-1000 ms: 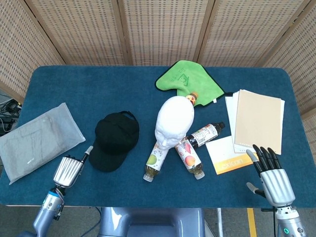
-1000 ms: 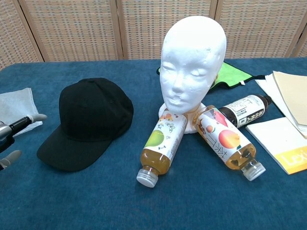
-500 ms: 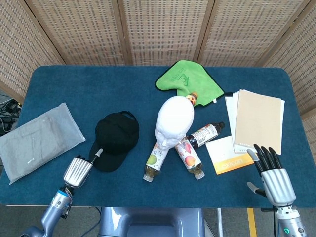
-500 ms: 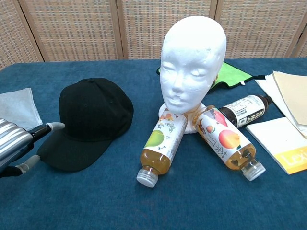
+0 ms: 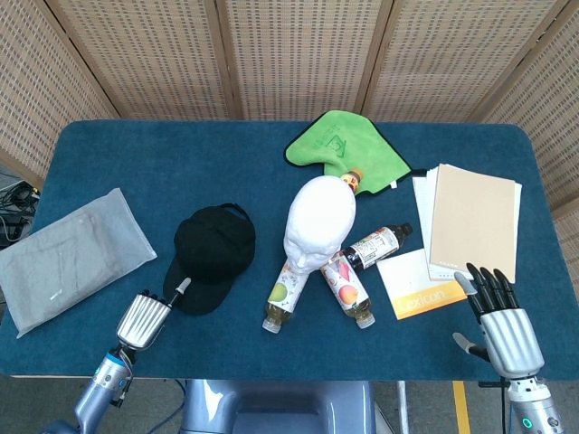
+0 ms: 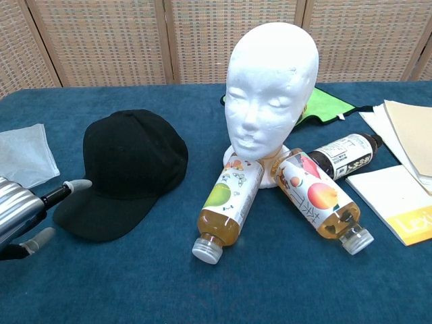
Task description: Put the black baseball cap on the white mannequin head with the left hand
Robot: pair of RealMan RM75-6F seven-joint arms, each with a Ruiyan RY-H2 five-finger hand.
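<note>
The black baseball cap (image 5: 213,253) (image 6: 128,169) lies on the blue table, brim toward the front edge. The white mannequin head (image 5: 319,223) (image 6: 271,86) stands upright just right of it, face to the front. My left hand (image 5: 147,315) (image 6: 23,214) rests at the front left with fingers apart; one fingertip (image 5: 183,283) reaches the brim's edge, and it holds nothing. My right hand (image 5: 499,324) sits at the front right corner, fingers spread and empty; only the head view shows it.
Three drink bottles (image 5: 347,289) (image 6: 226,208) lie around the mannequin's base. A green cloth (image 5: 344,151) lies behind it. Papers (image 5: 470,221) and an orange-banded card (image 5: 418,285) are on the right. A grey plastic bag (image 5: 68,255) lies at the left.
My left hand has moved right and slightly forward, its fingertip now at the cap's brim. The cap, mannequin and right hand have stayed put.
</note>
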